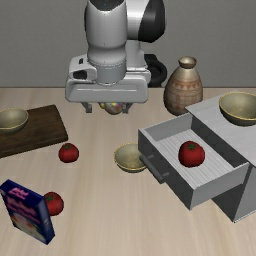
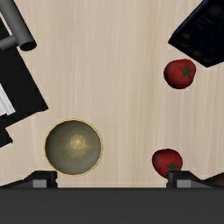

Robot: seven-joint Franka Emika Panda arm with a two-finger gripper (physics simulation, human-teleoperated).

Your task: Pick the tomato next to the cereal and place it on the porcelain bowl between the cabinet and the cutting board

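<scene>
The tomato (image 1: 53, 203) (image 2: 179, 73) beside the blue cereal box (image 1: 27, 208) (image 2: 206, 31) lies on the table near the front at the exterior view's left. The porcelain bowl (image 1: 130, 157) (image 2: 73, 147) sits empty between the cutting board (image 1: 40, 130) and the grey cabinet (image 1: 225, 150). My gripper (image 1: 108, 107) (image 2: 112, 179) hangs open high above the table, behind the bowl, holding nothing. Its fingertips (image 2: 42, 179) stand wide apart. The bowl lies just ahead of them.
A second tomato (image 1: 68, 153) (image 2: 167, 162) lies in front of the cutting board; a third (image 1: 192, 153) rests in the cabinet's open drawer (image 1: 170, 165) (image 2: 17, 79). One bowl (image 1: 12, 120) sits on the board, another (image 1: 240, 108) on the cabinet. A vase (image 1: 184, 85) stands behind.
</scene>
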